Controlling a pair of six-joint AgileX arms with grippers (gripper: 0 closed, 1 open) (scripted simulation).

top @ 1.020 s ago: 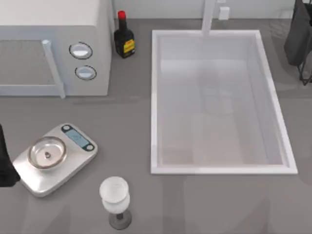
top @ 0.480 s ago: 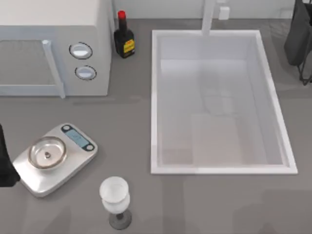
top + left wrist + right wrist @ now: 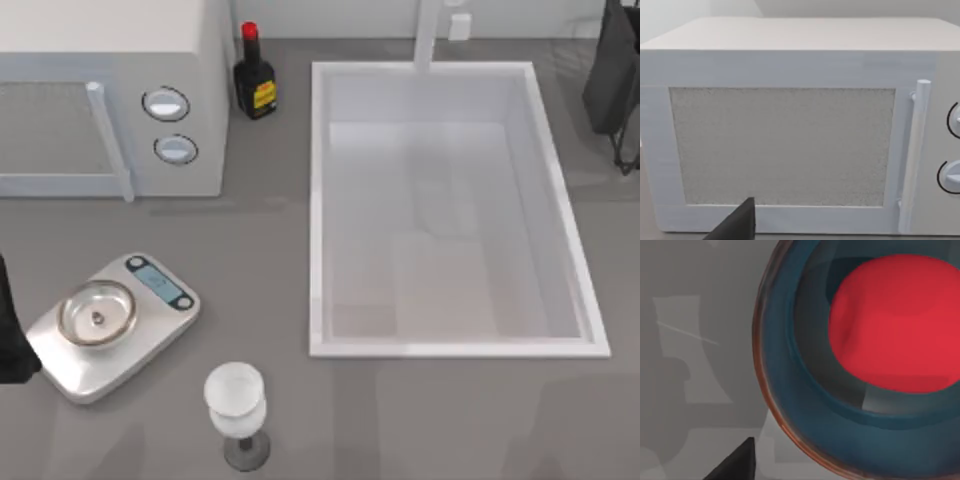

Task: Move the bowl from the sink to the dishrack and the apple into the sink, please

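Where legible, nothing: bottle (image 3: pixel 255 78) label yellow.

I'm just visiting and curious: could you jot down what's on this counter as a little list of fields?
Sink: white basin with a tap, at the right of the counter
Bowl: deep-blue bowl, seen in the right wrist view
Apple: red apple sitting inside the bowl
Microwave: white, at the far left
Bottle: dark, red-capped, beside the microwave
Kitchen scale, near left
Wine glass, upright at the near edge
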